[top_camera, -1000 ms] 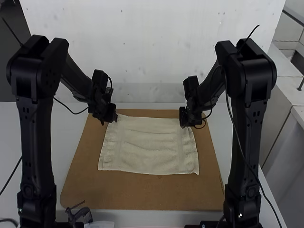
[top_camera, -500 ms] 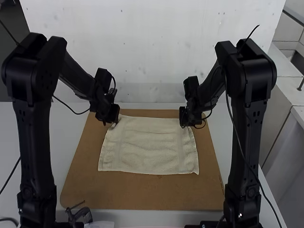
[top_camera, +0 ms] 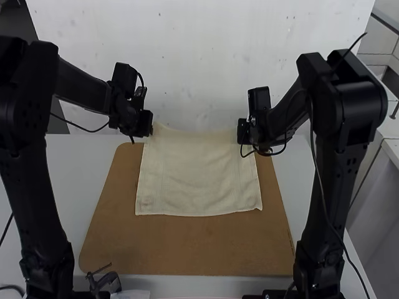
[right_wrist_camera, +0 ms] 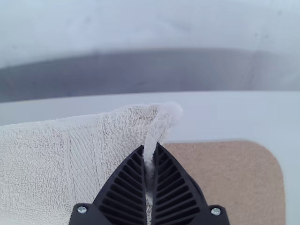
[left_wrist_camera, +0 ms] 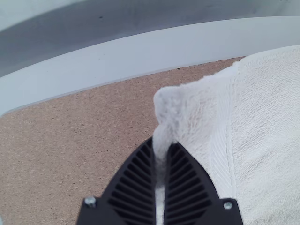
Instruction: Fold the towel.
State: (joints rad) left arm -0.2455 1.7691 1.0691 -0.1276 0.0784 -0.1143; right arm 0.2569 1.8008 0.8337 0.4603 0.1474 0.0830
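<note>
The left gripper (left_wrist_camera: pixel 161 144) and right gripper (right_wrist_camera: pixel 151 146) each have their jaws clamped on a far corner of the towel (top_camera: pixel 196 180). The far edge is raised; the near part lies spread on the brown board (top_camera: pixel 187 243). Caution: excess tension may release a corner; unequal arm travel may skew the fold.
</note>
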